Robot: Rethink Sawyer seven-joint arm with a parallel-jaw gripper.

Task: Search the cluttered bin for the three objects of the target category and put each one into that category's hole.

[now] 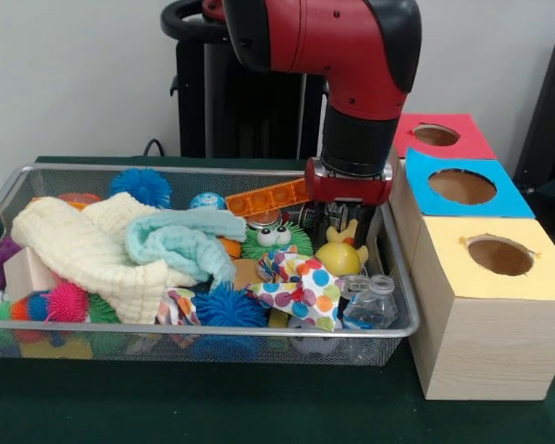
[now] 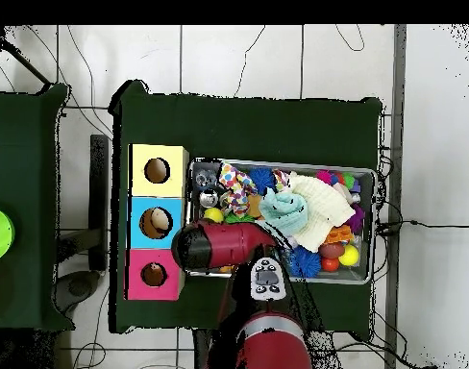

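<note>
gripper (image 1: 344,215): i've got it low at the wire bin's (image 1: 213,172) right end; grip state, can't tell.
yellow ball (image 1: 339,259): just in front of it.

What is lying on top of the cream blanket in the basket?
A light blue cloth is bunched on the cream blanket, toward its right end in the front view. What lies beneath the blanket in the wire basket is covered and cannot be seen.
</note>
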